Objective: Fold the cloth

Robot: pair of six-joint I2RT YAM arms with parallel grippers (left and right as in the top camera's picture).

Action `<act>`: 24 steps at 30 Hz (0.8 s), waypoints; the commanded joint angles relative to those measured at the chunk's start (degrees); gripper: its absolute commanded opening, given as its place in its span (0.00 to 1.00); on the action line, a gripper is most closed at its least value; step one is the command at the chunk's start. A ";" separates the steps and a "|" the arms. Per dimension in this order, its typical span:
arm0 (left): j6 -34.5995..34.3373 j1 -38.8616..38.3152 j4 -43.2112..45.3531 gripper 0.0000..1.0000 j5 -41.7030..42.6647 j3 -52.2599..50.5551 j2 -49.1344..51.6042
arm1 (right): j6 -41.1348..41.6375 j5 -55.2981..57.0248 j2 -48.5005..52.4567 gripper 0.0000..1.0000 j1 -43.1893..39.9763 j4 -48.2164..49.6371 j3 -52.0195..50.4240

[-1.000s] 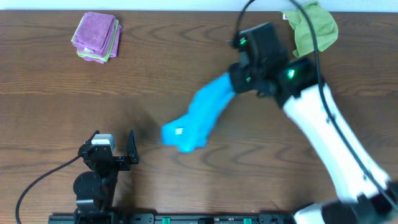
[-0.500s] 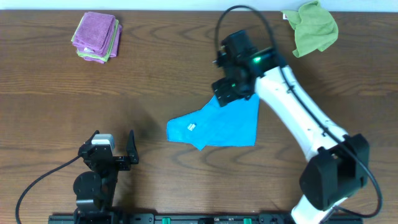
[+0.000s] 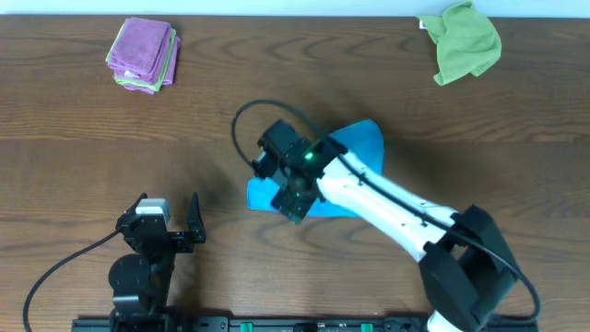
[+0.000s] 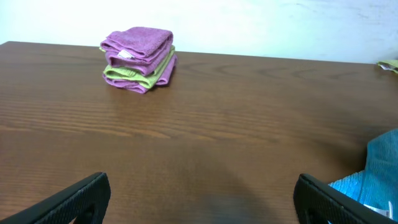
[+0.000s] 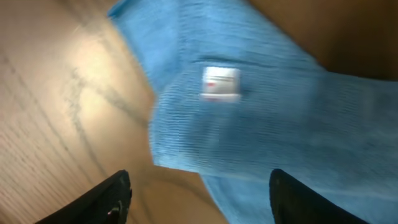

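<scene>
The blue cloth lies on the table's middle, partly hidden under my right arm. In the right wrist view the blue cloth fills the upper right, with a small white tag on it. My right gripper is open and empty, hovering over the cloth's left end; its fingers straddle the cloth's edge. My left gripper is open and empty near the front left edge. In the left wrist view its fingers are wide apart and a bit of the blue cloth shows at the right.
A folded purple and green towel stack sits at the back left, also in the left wrist view. A crumpled green cloth lies at the back right. The wooden table is bare around them.
My right gripper let go of the blue cloth and swung from the back right down to the cloth's left end. The cloth now lies spread on the table. The left arm has not moved.
</scene>
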 commanded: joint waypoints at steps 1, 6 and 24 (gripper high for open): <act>0.68 0.33 -0.61 0.95 0.00 -1.51 -0.24 | -2.01 -0.07 0.33 0.73 2.78 0.83 -1.46; 0.68 0.33 -0.61 0.95 -0.02 -1.51 -0.24 | -1.97 2.05 0.33 0.69 5.57 5.95 -5.51; 0.68 0.33 -0.61 0.96 0.00 -1.51 -0.24 | 2.49 11.37 3.69 0.01 5.35 16.96 -10.38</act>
